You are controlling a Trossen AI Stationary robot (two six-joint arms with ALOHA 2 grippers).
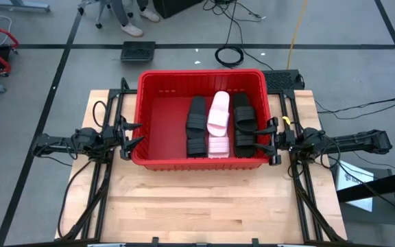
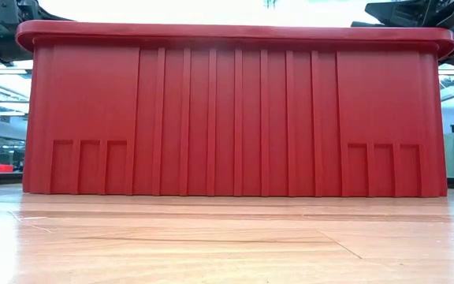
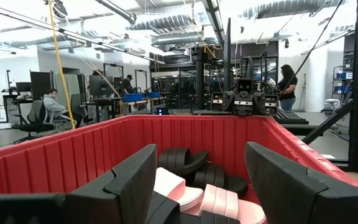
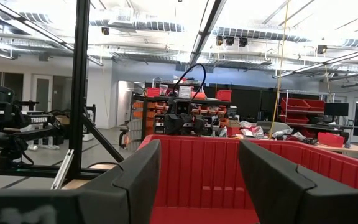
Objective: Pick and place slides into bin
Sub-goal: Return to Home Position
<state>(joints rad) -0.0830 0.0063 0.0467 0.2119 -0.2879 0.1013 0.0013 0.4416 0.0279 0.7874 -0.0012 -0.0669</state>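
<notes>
Now my left gripper [image 1: 134, 136] and my right gripper [image 1: 273, 140] both part open, empty, flanking bin [image 1: 149, 77] near table's far edge. Slides [image 1: 218, 122] lie inside, toward right arm's side. I judge them light, bendy foam; strap or sole edge best hold.

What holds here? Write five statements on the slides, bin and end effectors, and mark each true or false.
1. All visible slides lie inside the bin. True.
2. The left end effector grips a slide. False: it is open and empty, beside the bin.
3. The pink slides lie between black slides. True.
4. A slide lies on the table outside the bin. False: none shows there.
5. The right end effector is shut. False: open, empty.
</notes>
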